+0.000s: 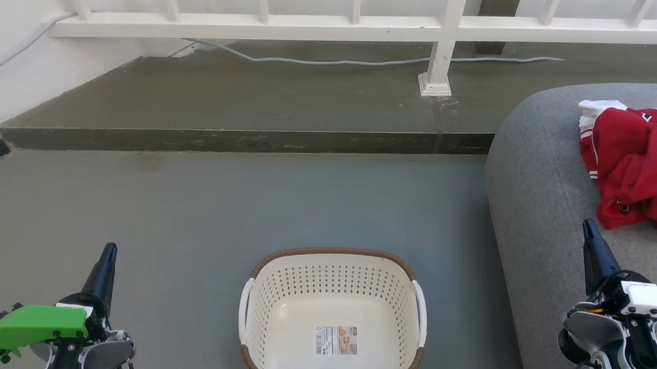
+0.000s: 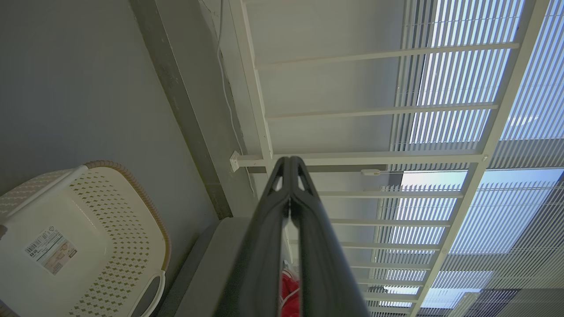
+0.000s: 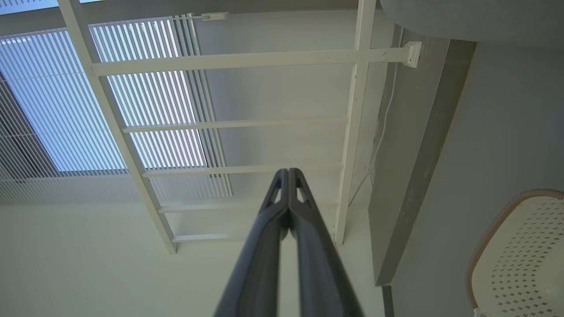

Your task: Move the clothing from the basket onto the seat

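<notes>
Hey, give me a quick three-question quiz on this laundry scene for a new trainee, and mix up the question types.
1. True or false: the basket has the clothing inside it.
2. Multiple choice: the clothing lies on A) the floor, B) the seat, C) the railing.
3. Fill in the blank: in the wrist views, the left gripper and the right gripper each have their two fingers ____.

Key: 1 false, as the basket holds only a label sticker on its floor; 2 B; 3 shut.
</notes>
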Tool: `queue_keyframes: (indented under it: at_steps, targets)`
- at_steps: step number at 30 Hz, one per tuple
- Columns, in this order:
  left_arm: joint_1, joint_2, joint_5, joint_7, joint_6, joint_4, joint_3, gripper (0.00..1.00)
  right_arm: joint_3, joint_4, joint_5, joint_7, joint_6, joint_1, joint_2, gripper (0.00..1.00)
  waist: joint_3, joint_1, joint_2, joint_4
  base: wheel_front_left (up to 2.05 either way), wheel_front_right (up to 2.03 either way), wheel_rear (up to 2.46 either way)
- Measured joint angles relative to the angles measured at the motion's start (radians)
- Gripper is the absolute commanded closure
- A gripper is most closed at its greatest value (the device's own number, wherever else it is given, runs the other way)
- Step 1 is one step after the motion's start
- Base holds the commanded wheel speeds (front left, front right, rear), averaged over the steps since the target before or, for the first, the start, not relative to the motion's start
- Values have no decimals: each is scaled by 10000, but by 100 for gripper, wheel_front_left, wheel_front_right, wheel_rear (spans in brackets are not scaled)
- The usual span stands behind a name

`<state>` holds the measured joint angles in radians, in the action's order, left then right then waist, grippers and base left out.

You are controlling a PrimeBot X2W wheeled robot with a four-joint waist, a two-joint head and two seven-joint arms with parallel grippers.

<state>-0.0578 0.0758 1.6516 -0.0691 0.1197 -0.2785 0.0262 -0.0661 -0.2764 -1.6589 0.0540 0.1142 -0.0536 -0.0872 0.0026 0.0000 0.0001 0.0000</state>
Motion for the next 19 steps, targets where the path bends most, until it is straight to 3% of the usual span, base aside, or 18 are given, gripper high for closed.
queue_keyframes:
  at_steps: [19]
  targets:
    - [0,-8,0,-2,2,-12,8,100,-21,-36,0,42,2,-2,19,100,-1,0,0,0,0,0,0]
